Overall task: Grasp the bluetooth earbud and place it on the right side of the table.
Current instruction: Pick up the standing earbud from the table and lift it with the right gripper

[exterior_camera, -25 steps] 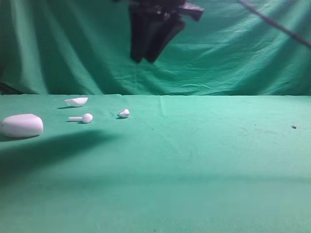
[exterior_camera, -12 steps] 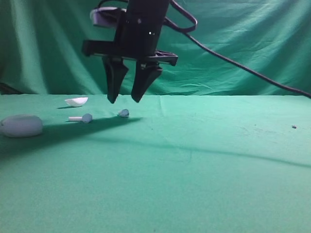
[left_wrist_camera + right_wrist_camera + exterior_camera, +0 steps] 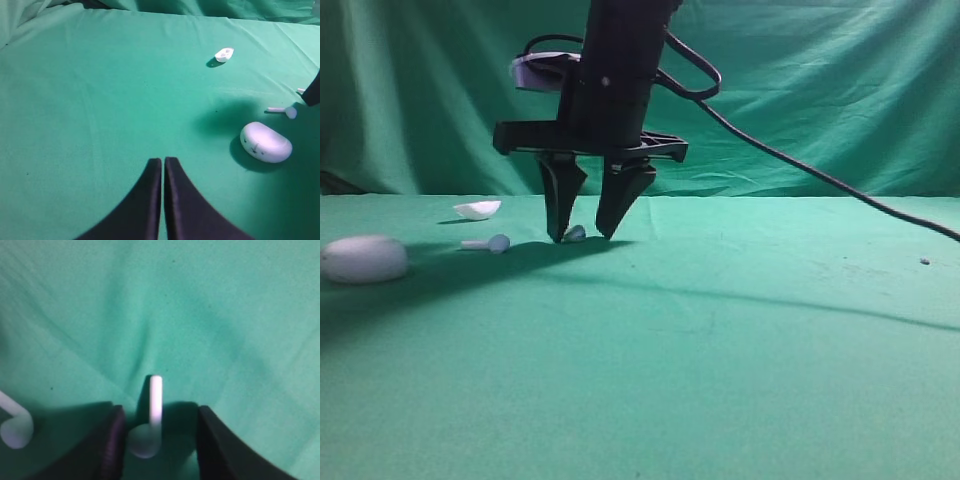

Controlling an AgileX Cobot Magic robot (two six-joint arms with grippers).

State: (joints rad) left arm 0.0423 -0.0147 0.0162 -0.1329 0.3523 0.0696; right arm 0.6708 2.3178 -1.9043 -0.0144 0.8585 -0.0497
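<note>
- 1 green-draped table (image 3: 740, 340) carries everything.
- My right gripper (image 3: 584, 236) stands low on it, jaws spread apart, tips beside the bluetooth earbud (image 3: 148, 432) lying between them.
- My left gripper (image 3: 163, 162) hovers with jaws pressed together, holding nothing.
- 1 white case (image 3: 363, 259), a second earbud (image 3: 490, 243) lie left.

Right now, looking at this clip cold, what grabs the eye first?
The big black right gripper dominates: it hangs from above at left of centre, jaws open, fingertips down at the green table, straddling the tiny white bluetooth earbud. To its left lie a second earbud, a white pebble-shaped case and a small white shell-like piece. The left gripper sits shut, away from them.
</note>
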